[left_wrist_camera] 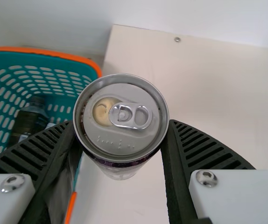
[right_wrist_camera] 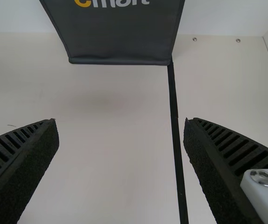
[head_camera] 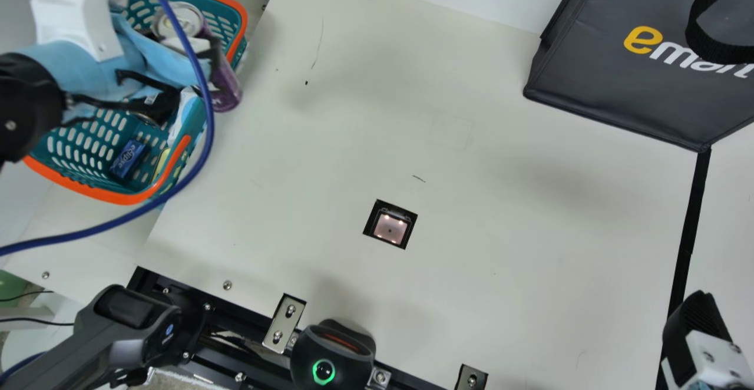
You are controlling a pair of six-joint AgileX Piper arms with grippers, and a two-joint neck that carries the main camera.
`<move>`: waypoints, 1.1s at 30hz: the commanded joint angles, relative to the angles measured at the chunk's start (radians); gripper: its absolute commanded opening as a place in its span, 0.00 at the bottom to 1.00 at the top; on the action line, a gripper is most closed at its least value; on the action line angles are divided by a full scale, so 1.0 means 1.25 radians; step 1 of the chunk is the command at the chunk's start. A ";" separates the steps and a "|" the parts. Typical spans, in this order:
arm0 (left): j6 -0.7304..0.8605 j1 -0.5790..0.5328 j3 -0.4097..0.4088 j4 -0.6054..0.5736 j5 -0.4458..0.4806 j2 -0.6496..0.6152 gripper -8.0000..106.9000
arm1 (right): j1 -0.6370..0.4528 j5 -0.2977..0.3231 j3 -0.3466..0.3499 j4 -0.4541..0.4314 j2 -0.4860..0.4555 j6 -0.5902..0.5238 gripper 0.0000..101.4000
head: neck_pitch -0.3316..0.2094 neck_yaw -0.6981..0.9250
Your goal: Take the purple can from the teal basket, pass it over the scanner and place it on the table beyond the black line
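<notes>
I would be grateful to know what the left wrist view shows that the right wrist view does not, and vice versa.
Left wrist view: the silver-topped purple metal can held in the left claw, and the teal plastic basket with an orange rim and a dark bottle inside.
Right wrist view: the dark grey fabric bag and straight black line.
Both: cream table, pale wall.

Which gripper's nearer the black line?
Right. The right gripper is at the black line; the left gripper holds the purple can far off by the teal basket.
</notes>
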 commanded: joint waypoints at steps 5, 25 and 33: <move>-0.136 -0.219 0.003 0.079 0.010 0.013 0.00 | 0.000 0.000 0.000 0.000 0.000 0.000 0.94 | -0.023 0.002; -0.489 -0.626 0.055 0.237 -0.053 0.081 0.00 | 0.000 0.000 0.000 0.000 0.000 0.000 0.94 | -0.023 0.002; -0.579 -0.711 0.109 0.288 -0.112 0.073 0.00 | 0.000 -0.001 0.000 0.000 0.000 0.000 0.94 | -0.023 0.002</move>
